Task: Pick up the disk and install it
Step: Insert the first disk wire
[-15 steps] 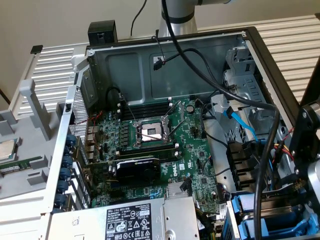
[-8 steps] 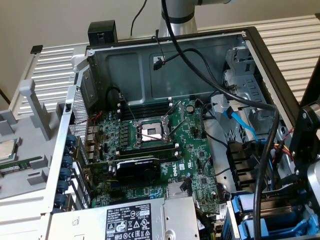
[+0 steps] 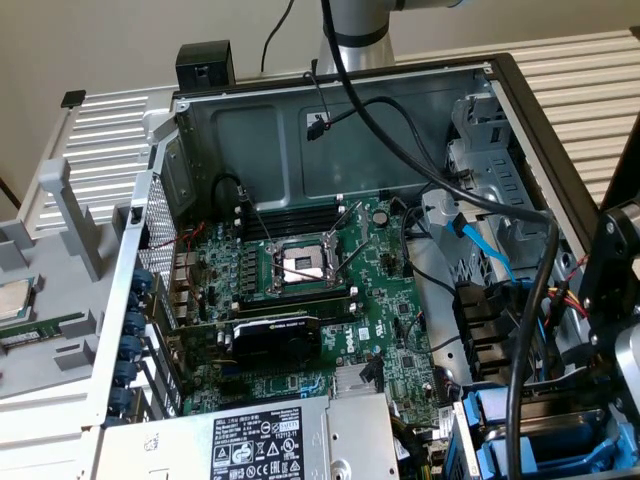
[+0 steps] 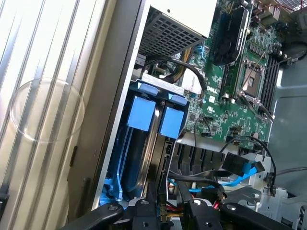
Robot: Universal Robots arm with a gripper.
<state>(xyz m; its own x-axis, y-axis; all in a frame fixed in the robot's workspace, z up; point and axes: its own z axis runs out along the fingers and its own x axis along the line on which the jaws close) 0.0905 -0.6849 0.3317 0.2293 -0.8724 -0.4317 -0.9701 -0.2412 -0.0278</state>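
The gripper hangs over the disk in its bay, jaws partly apart, clamping nothing. Best to centre squarely on its blue frame, clear of the cables.

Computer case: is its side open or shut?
Open: the computer case has no side panel on, so the motherboard, graphics card and power supply lie exposed.
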